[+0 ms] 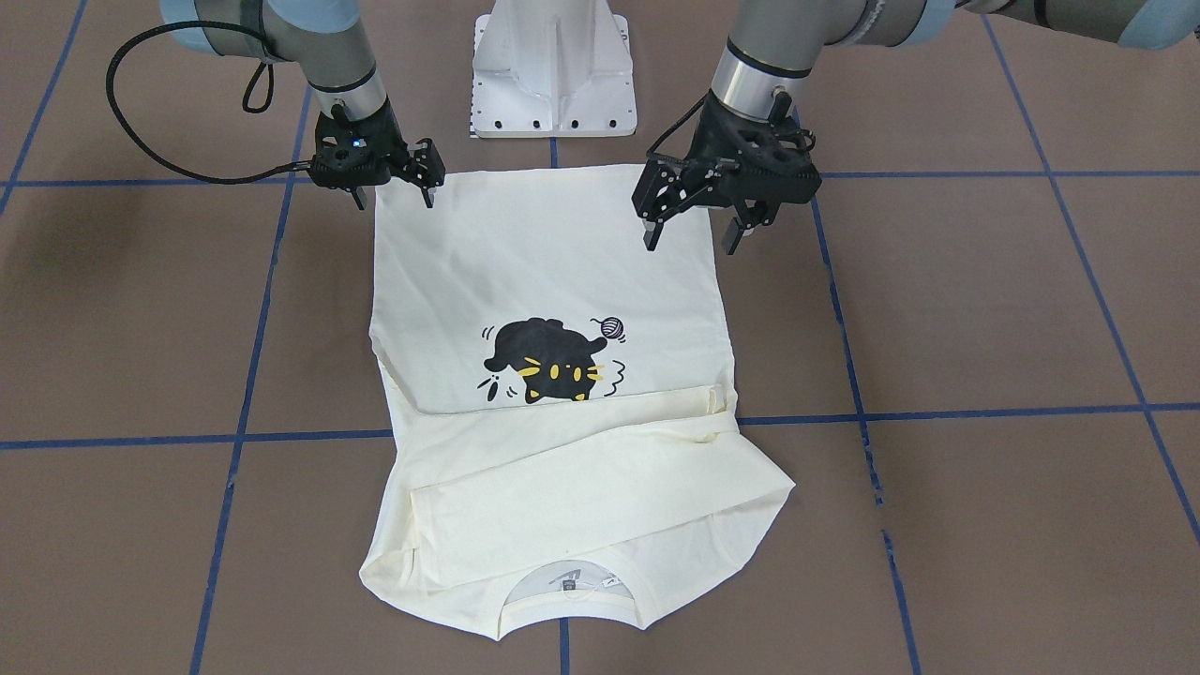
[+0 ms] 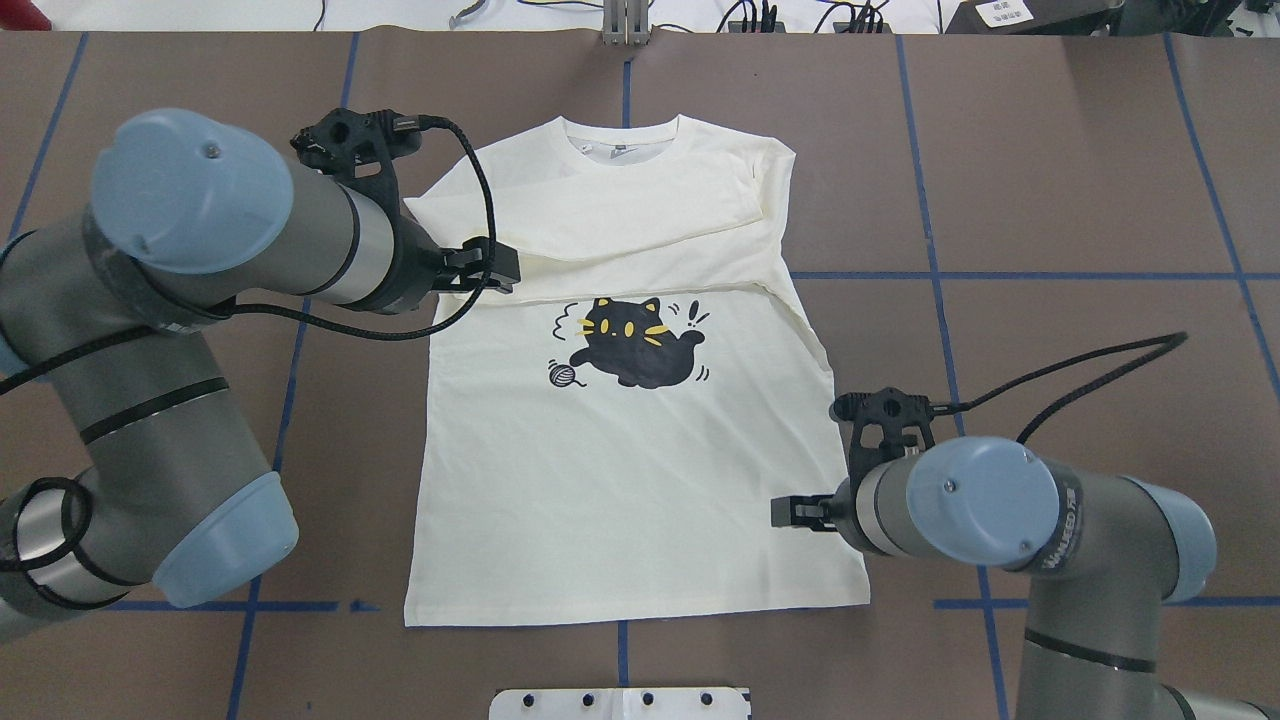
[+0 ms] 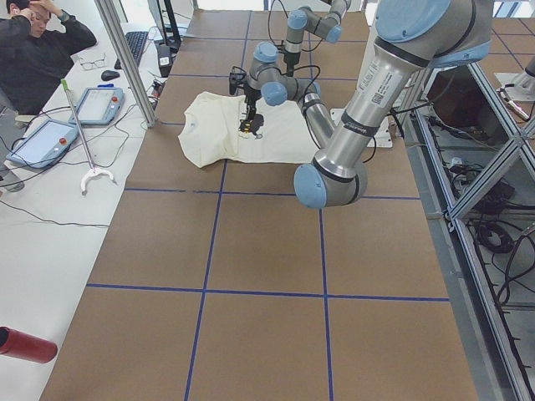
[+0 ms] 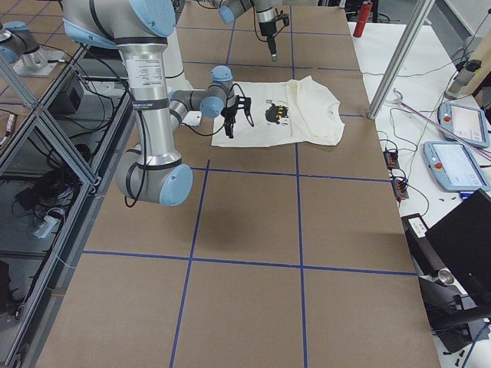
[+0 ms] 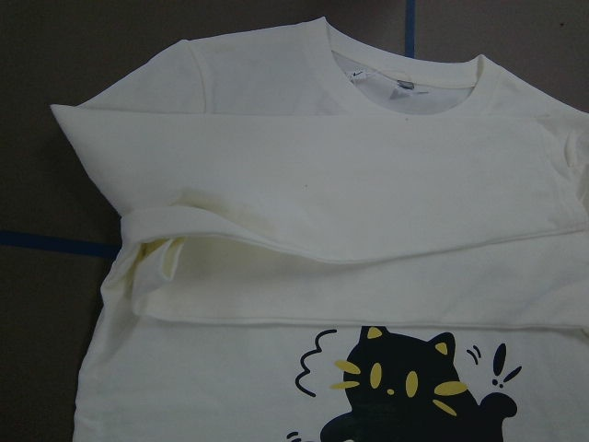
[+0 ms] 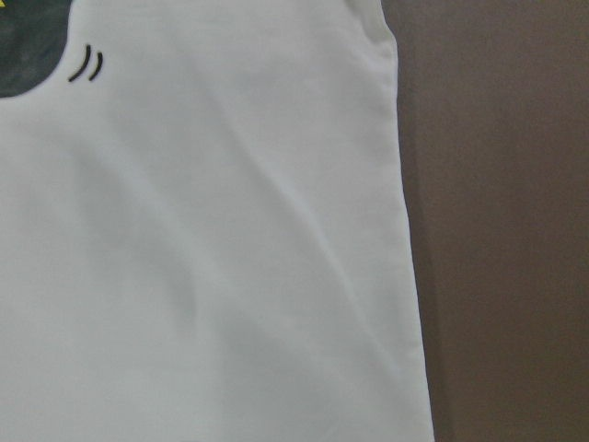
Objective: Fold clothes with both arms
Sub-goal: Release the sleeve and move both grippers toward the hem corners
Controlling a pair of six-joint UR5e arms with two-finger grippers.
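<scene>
Guessing sleeves (image 1: 600, 478) are done: shirt (image 1: 544, 262) lies flat just before the white base (image 1: 553, 75), hem nearest it; left gripper (image 1: 689, 242) and right gripper (image 1: 395, 200) hang spread, empty. Next, pinch both hem corners.

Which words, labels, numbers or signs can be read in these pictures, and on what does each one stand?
"!": printed beside the black cat on the shirt.
Neck label: too blurred to read.
Lettering on the right arm: too small to read surely.
White card at the far right of the overhead view: too small.
</scene>
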